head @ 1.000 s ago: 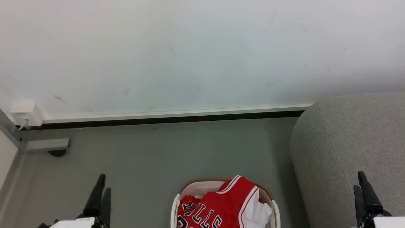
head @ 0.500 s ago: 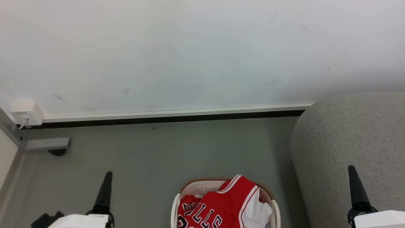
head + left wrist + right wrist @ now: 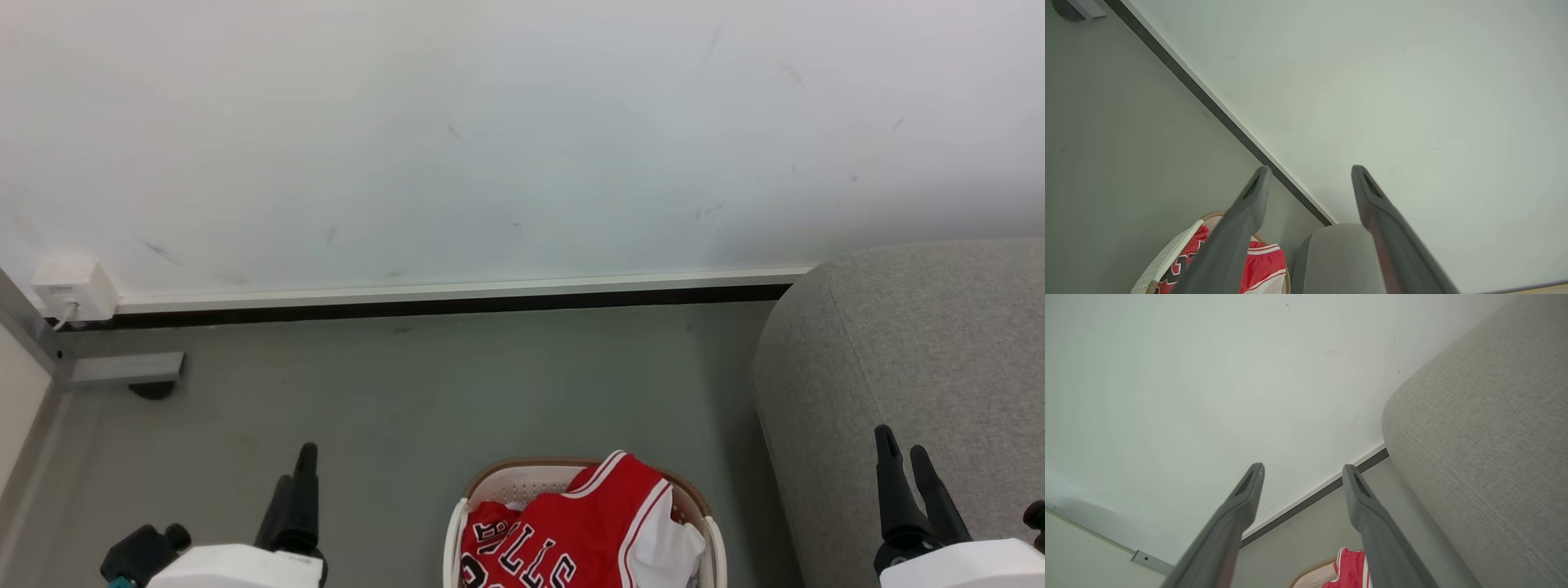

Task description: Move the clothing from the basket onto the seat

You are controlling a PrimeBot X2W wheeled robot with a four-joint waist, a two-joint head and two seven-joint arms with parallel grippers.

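Left casing [image 3: 237, 569] and right casing [image 3: 963, 565] are both showing up as smooth white shells. The left fingers [image 3: 295, 508] and right fingers [image 3: 891, 490] are looking long and matte dark grey, tapering to rounded tips with a narrow slot near each. A black knob [image 3: 145, 549] beside the left casing is carrying a teal bit.

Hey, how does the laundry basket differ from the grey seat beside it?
The basket is cream perforated plastic with a brown rim; the seat is grey fabric. The basket is far smaller than the seat. The basket holds the red clothing; none lies on the seat's visible part. Both stand on the floor.
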